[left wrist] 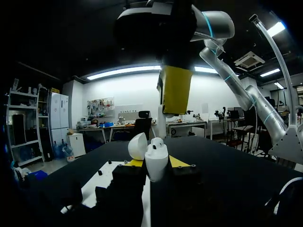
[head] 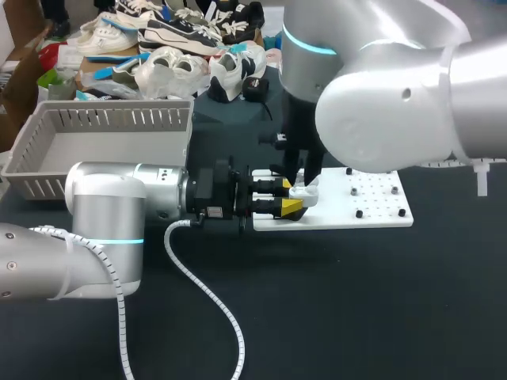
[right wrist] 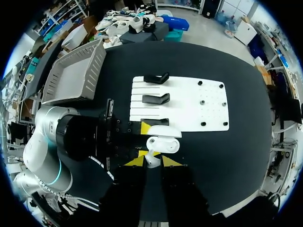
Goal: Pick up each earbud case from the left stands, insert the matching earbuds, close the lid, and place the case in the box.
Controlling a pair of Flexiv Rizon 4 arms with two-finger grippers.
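Note:
A white earbud case (head: pixel 304 192) stands upright with its lid (left wrist: pixel 138 145) open, and my left gripper (head: pixel 291 198) is shut on its body from two sides. In the left wrist view the case (left wrist: pixel 156 163) sits between that gripper's yellow tips. My right gripper (head: pixel 304 182) hangs directly over the case, its yellow finger (left wrist: pixel 176 90) just above the opening. In the right wrist view my right gripper (right wrist: pixel 152 161) is shut on a small white earbud (right wrist: pixel 150 160) right beside the open case (right wrist: pixel 163 144). The grey box (head: pixel 103 150) lies at the far left.
The white board (head: pixel 372 206) under the case carries three black stands (right wrist: pixel 156 99) on its left half and small black pegs (right wrist: pixel 202 101) on its right. My left arm's white cable (head: pixel 206 293) trails across the black table near the front.

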